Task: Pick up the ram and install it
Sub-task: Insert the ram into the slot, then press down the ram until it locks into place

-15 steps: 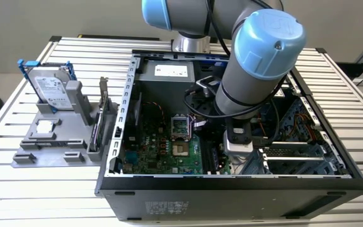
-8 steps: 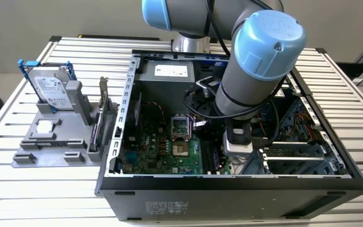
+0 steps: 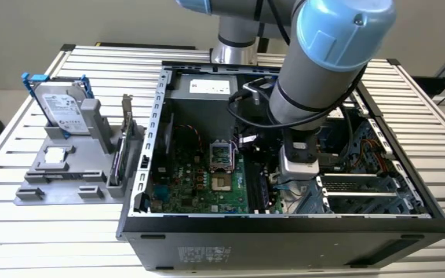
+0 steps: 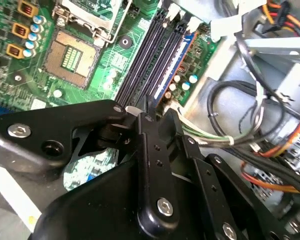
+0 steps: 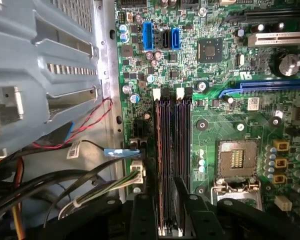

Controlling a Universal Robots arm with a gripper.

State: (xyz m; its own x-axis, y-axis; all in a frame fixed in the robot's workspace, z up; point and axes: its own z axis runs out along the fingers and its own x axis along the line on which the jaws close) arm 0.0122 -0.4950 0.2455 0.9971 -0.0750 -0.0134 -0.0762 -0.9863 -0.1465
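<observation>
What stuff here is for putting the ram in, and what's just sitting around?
For the job:
- the ram, at the memory slots
- the memory slots
- the gripper, right over those slots

Just lying about:
- the hard drive with blue rails, on the grey stand
- the upright card beside it
- the cables
- the processor socket

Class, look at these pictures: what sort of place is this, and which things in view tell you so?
Probably a robotics lab or test bench for computer assembly. An open desktop computer case sits on a slatted metal table, a robot arm reaches into it, and a grey fixture holds a hard drive.
</observation>
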